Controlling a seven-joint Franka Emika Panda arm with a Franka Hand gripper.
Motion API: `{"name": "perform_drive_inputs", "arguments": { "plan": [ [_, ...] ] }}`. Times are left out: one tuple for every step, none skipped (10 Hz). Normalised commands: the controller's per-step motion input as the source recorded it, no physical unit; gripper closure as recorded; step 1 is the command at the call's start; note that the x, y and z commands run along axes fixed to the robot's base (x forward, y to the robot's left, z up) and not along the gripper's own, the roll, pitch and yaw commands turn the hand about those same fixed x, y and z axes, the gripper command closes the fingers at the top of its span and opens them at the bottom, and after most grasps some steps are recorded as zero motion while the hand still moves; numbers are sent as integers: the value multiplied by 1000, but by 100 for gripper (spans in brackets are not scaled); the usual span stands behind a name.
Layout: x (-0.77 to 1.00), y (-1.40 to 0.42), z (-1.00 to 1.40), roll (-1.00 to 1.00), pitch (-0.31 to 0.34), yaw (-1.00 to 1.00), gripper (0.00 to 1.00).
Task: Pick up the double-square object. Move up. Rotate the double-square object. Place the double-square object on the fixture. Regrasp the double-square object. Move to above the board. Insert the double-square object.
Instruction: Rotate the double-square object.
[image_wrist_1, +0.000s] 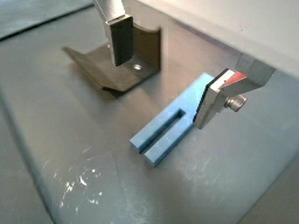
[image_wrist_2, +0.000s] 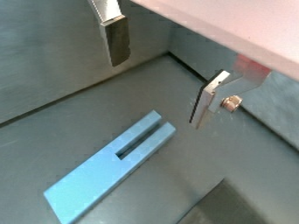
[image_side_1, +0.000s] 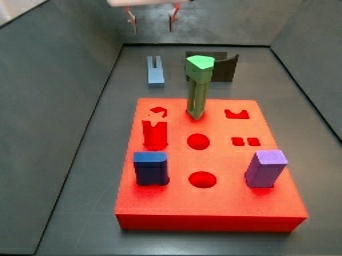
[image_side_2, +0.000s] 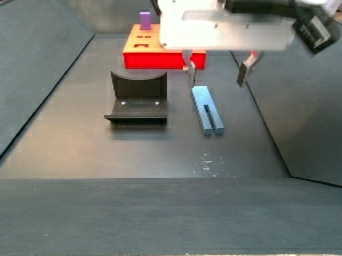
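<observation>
The double-square object (image_wrist_1: 173, 129) (image_wrist_2: 110, 166) is a slate-blue bar with a lengthwise groove, lying flat on the grey floor (image_side_1: 156, 70) (image_side_2: 207, 108). My gripper (image_wrist_1: 163, 77) (image_wrist_2: 160, 74) hangs open above it with nothing between its fingers, and it shows high up in both side views (image_side_1: 154, 18) (image_side_2: 218, 66). The dark fixture (image_wrist_1: 117, 66) (image_side_2: 136, 100) (image_side_1: 227, 68) stands beside the bar, apart from it. The red board (image_side_1: 201, 190) (image_side_2: 150, 58) lies further off.
On the board stand a tall green peg (image_side_1: 198, 85), a short dark-blue block (image_side_1: 150, 167) and a purple block (image_side_1: 267, 167) (image_side_2: 143, 20). Grey bin walls (image_side_1: 80, 90) slope up around the floor, one close to the bar (image_wrist_2: 222, 52).
</observation>
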Motion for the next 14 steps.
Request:
{"name": "perform_drive_inputs", "arguments": {
  "plan": [
    [2,-15,-252,1,0,1000,0],
    [45,3,-235,2,-2,1000,0],
    [44,8,-148,3,-3,1000,0],
    [34,4,-76,4,-4,1000,0],
    [28,3,-66,4,-4,1000,0],
    [32,4,-55,5,-5,1000,0],
    [34,5,-50,5,-5,1000,0],
    [37,6,-44,5,-6,1000,0],
    [38,6,-42,5,-6,1000,0],
    [39,6,-40,6,-6,1000,0],
    [39,5,-40,6,-7,1000,0],
    [39,5,-39,6,-7,1000,0],
    [39,5,-39,6,-7,1000,0],
    [40,5,-38,6,-7,1000,0]
  ]
}}
